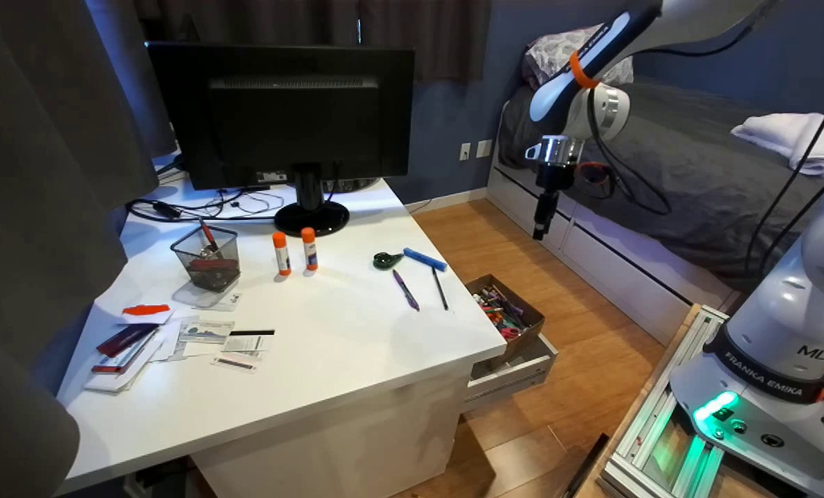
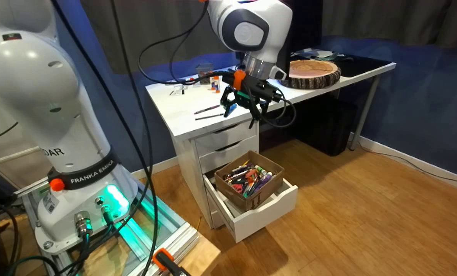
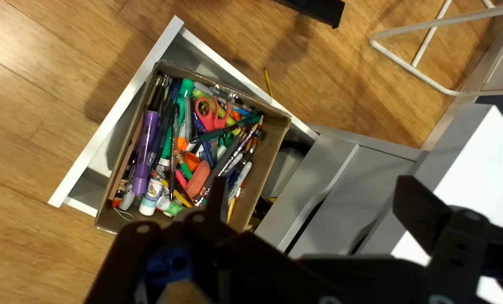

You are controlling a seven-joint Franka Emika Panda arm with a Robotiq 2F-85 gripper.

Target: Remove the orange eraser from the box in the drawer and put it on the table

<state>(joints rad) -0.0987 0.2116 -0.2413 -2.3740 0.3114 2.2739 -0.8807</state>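
Observation:
The open white drawer (image 2: 266, 220) holds a low brown box (image 2: 232, 191) full of pens, markers and red scissors. In the wrist view an orange-pink eraser (image 3: 198, 178) lies among them in the box (image 3: 268, 169); I cannot pick it out surely in the exterior views. My gripper (image 3: 314, 185) is open with nothing between its fingers. In both exterior views the gripper (image 1: 542, 225) hangs in the air above the level of the drawer, near the desk edge; it also shows open here (image 2: 239, 119). The white table (image 1: 342, 325) stands beside the drawer (image 1: 515, 384).
On the table are a blue stick (image 1: 425, 259), a purple pen (image 1: 406, 290), a black pen (image 1: 440, 287), green-black tape (image 1: 387, 260), two glue sticks (image 1: 282, 254), a mesh pen cup (image 1: 207, 259), cards (image 1: 204, 332) and a monitor (image 1: 280, 111). A bed (image 1: 661, 159) stands behind the arm.

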